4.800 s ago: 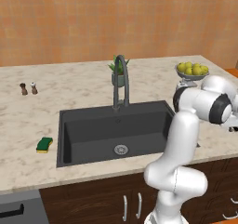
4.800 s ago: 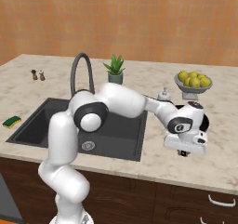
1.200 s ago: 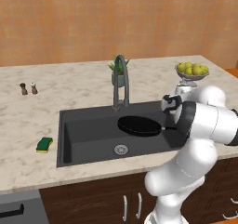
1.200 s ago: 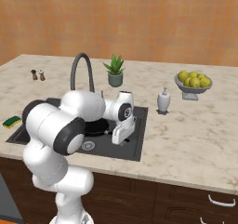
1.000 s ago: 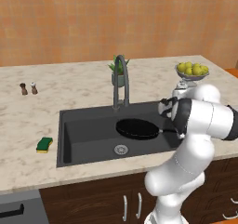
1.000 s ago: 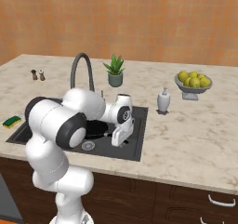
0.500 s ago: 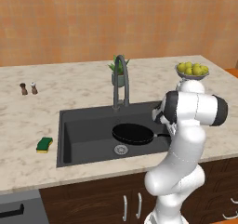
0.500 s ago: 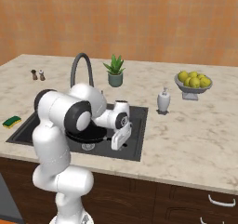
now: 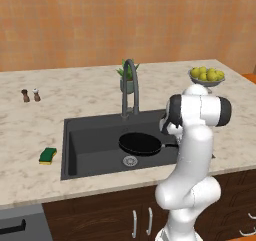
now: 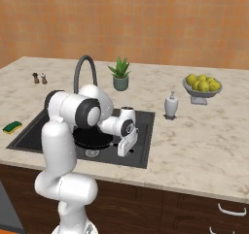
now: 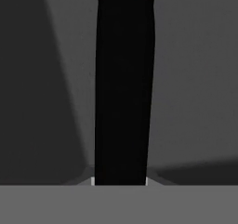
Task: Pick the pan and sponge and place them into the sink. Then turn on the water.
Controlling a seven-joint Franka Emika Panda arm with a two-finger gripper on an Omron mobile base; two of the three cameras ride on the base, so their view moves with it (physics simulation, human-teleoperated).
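The black pan (image 9: 140, 144) lies low inside the dark grey sink (image 9: 85, 135), just above the drain (image 9: 130, 160). Its thin handle (image 9: 168, 145) points right toward my hand. In the right base view the pan (image 10: 92, 140) sits beside my gripper (image 10: 122, 150), which points down at the sink's right end. The hand view shows the black handle (image 11: 123, 88) running straight up from between my fingers, so the gripper is shut on it. The yellow and green sponge (image 9: 48, 155) rests on the counter left of the sink (image 10: 29, 131). No water runs from the arched faucet (image 9: 130, 87).
A bowl of lemons (image 9: 206, 76) and a white soap dispenser (image 10: 170, 105) stand on the counter to the right. A potted plant (image 10: 120, 75) is behind the faucet (image 10: 82, 70). Salt and pepper shakers (image 9: 30, 95) stand at the far left.
The arm has carried the pan from the counter on the right into the sink and lowered it leftward toward the drain. The sponge has not moved.
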